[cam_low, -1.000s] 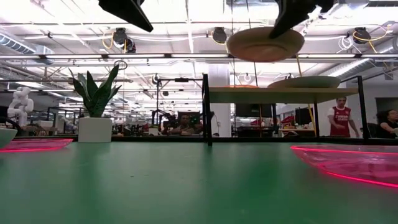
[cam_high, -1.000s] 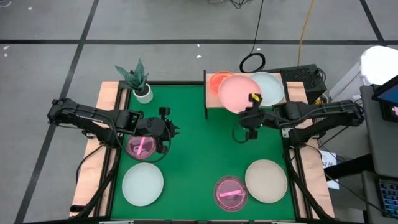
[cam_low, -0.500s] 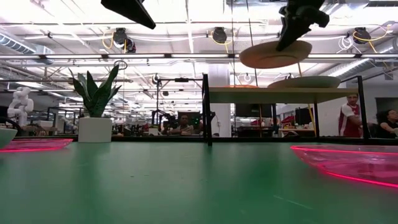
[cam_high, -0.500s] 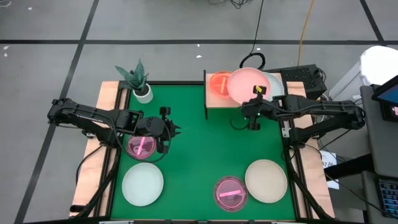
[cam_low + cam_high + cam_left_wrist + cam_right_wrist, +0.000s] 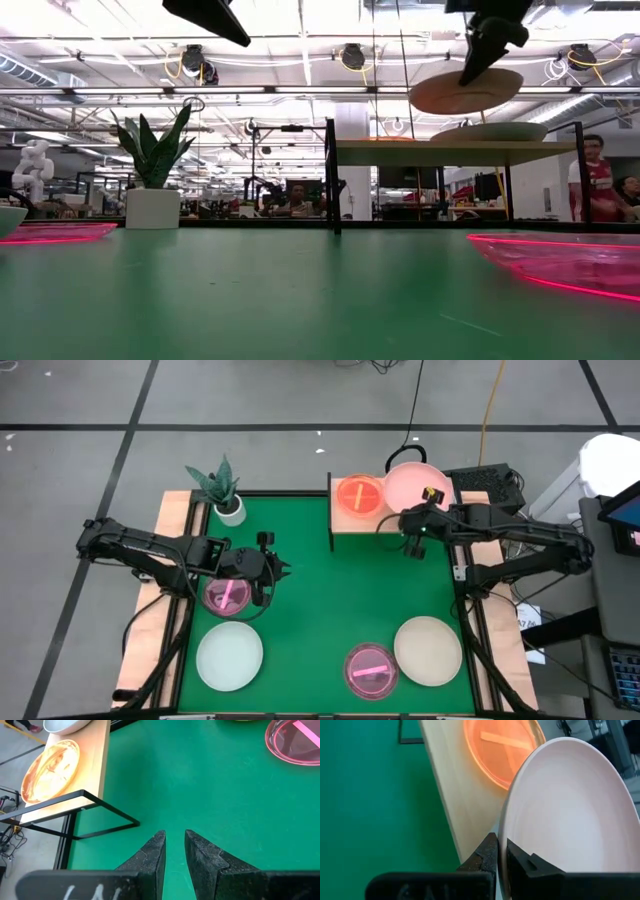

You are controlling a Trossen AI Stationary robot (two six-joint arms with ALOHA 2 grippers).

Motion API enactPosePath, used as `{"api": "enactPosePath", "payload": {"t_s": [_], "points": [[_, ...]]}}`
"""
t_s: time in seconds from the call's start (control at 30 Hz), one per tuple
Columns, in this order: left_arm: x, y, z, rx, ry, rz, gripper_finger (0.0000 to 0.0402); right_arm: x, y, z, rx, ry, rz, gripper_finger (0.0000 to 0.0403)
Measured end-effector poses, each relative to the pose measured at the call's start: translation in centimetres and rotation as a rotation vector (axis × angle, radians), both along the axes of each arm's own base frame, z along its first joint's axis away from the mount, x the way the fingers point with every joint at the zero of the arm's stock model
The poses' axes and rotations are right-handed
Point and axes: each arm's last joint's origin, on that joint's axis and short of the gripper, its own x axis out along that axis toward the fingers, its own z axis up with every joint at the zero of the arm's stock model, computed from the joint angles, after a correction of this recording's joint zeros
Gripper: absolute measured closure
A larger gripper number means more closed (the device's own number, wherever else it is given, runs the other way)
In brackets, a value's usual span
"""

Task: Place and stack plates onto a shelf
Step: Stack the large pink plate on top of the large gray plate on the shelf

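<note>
Plates are being moved from the counter (image 5: 310, 590) to the shelf (image 5: 345, 522), and the step in hand is judged to be the stacking of the pink plate (image 5: 410, 485). That plate is held above the shelf's right half by the right tool (image 5: 417, 538), whose fingers are pinched on its near rim; in the right wrist view the rim is seen clamped between the two dark fingers. In the low view the plate hangs slightly tilted, clear above a pale plate (image 5: 490, 131) already resting on the shelf. The next move is judged to call for lowering the pink plate level onto that pale one, centred over it, before the grip is let go; a tilted release could let it slide off.

An orange plate (image 5: 359, 494), see-through with a stick-like mark, lies on the shelf's left half, just beside the held plate.

Four plates are left on the counter: a pale blue-green plate (image 5: 229, 655) at the near left, a beige plate (image 5: 428, 650) at the near right, a magenta plate (image 5: 371, 670) touching or just beside the beige one, and a second magenta plate (image 5: 227, 595) under the left tool (image 5: 284, 569). That tool waits above the counter's left side, its fingers a narrow gap apart with nothing between them.

The pink plate looks smooth, opaque and shallow, with a raised rim.
</note>
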Motion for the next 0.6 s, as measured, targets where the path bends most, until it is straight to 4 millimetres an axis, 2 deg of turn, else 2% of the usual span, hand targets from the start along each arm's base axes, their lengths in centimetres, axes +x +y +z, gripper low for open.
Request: {"api": "enactPosePath", "payload": {"t_s": [0.2, 0.6], "points": [[0.1, 0.0, 0.0, -0.002, -0.011, 0.000, 0.0323, -0.7, -0.4, -0.1, 0.015, -0.011, -0.054, 0.0399], [0.1, 0.0, -0.1, 0.001, -0.008, -0.003, 0.0323, -1.8, -0.8, -3.7, 0.010, 0.023, -0.074, 0.0399]]}}
